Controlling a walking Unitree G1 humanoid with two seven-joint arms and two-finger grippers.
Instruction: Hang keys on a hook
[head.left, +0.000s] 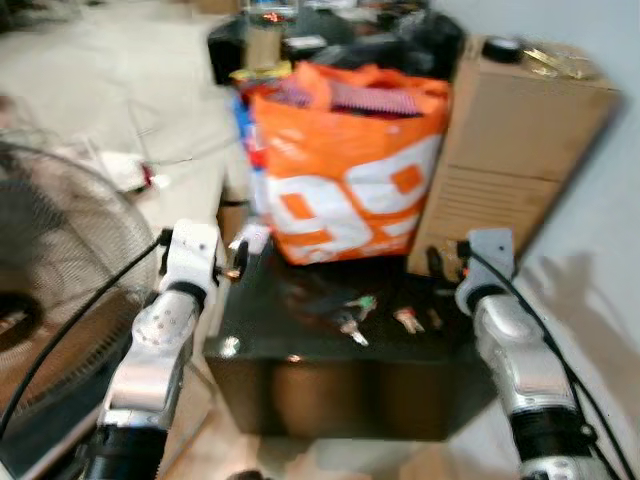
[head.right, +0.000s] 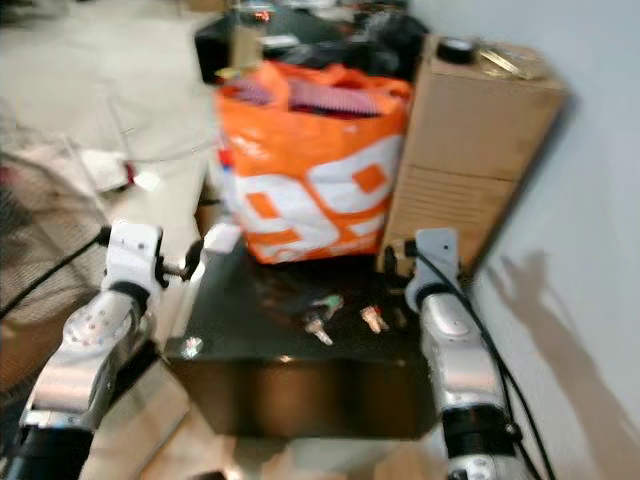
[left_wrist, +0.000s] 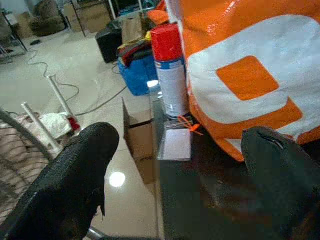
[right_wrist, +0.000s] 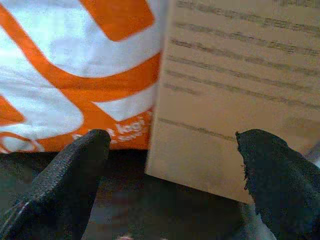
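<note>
- Two small bunches of keys (head.left: 356, 318) lie on the black table (head.left: 300, 385), near the middle of its front edge, with a red-tagged one (head.left: 408, 320) beside them
- Left gripper (left_wrist: 180, 175) hovers over the table's left edge, fingers spread wide, empty
- Right gripper (right_wrist: 172, 170) sits at the right edge, fingers also apart, facing the cardboard box (head.left: 510, 150)
- Orange bag (head.left: 350, 165) stands along the back edge, a spray can (left_wrist: 167, 70) at its left

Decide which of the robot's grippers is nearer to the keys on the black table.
Right. The right gripper hangs just beyond the keys at the table's right edge; the left gripper is farther off, over the table's left corner.
</note>
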